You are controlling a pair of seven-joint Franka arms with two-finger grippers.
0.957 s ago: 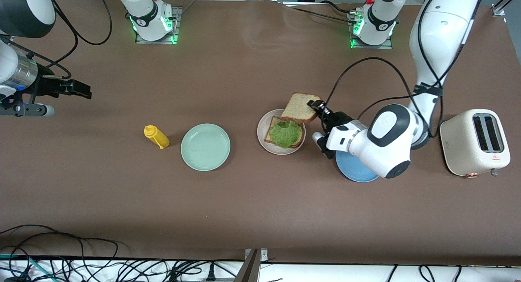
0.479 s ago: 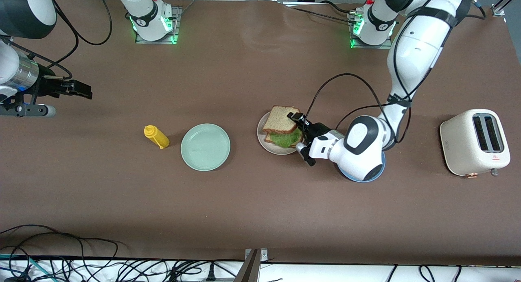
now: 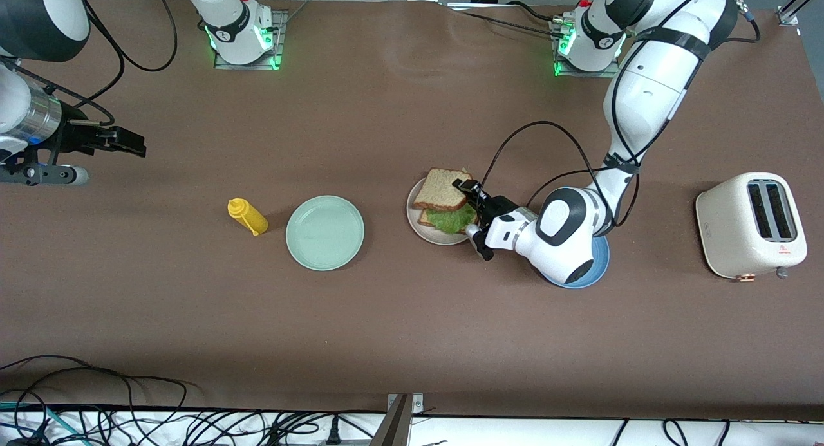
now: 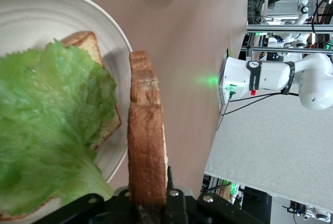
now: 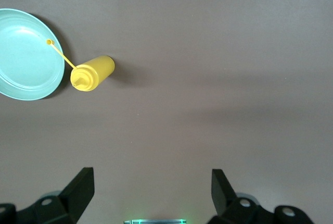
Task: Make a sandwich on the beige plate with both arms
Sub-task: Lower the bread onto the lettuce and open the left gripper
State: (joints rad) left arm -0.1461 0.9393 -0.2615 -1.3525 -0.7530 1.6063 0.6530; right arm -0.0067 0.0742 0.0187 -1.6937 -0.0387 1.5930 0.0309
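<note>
The beige plate [image 3: 412,215] holds a bread slice [image 4: 86,44] with a ruffled lettuce leaf [image 3: 452,220] on it. A second bread slice [image 3: 441,190] hangs just over the lettuce, toward the plate's edge farther from the front camera. My left gripper [image 3: 469,195] is shut on that slice's edge. In the left wrist view the held slice [image 4: 145,146] stands edge-on between the jaws, beside the lettuce [image 4: 47,125] and the plate [image 4: 52,10]. My right gripper [image 3: 129,143] waits open over bare table at the right arm's end, with nothing between its fingers [image 5: 78,190].
A mint green plate [image 3: 325,232] and a yellow squeeze bottle [image 3: 248,216] lie toward the right arm's end. A blue plate [image 3: 595,270] sits under the left arm's wrist. A cream toaster [image 3: 750,224] stands at the left arm's end. Cables run along the front edge.
The left arm carried the top slice down from above the plate's farther rim to just over the lettuce. The right arm has not moved.
</note>
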